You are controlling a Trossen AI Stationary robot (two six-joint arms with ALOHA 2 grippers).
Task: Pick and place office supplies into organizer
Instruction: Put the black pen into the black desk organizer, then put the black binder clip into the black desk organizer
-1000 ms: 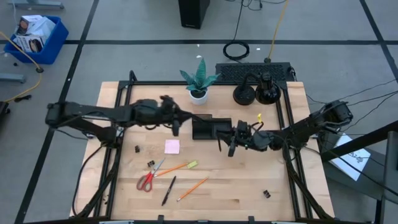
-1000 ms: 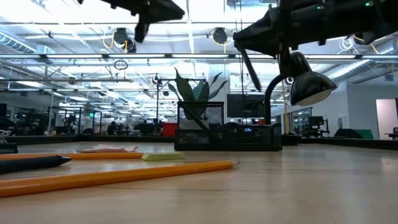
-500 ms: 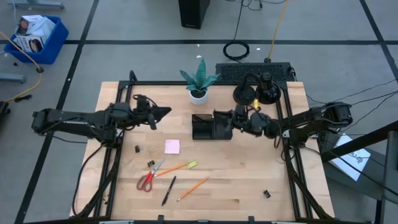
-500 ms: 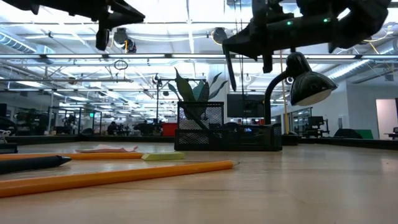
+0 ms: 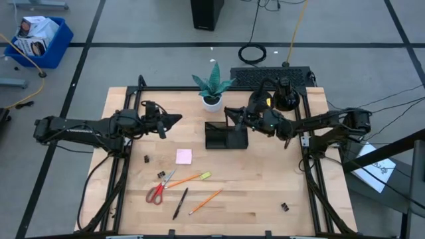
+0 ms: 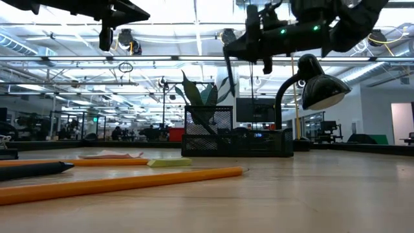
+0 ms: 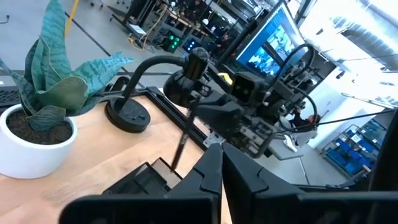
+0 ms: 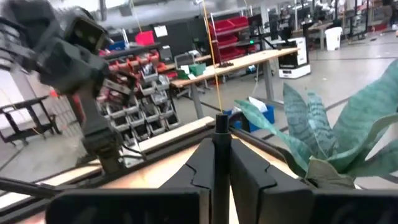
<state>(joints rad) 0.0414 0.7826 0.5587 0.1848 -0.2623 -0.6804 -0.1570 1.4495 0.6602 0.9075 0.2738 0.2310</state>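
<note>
High view: right gripper pinches a black pen above organizer; left gripper jaws pressed together.

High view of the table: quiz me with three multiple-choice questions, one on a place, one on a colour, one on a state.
1. Where is the pink sticky-note pad?
A. on the table, between the organizer and the scissors
B. inside the organizer
C. under the plant

2. What colour are the scissors' handles?
A. blue
B. green
C. red

3. What are the right arm's fingers doing?
A. open, empty
B. shut on a black pen
C. shut on an orange pencil

Answers: 1 A, the pad lies on bare wood between the two; 2 C, both loops are red; 3 B, the right wrist view shows the pen clamped between them.
</note>
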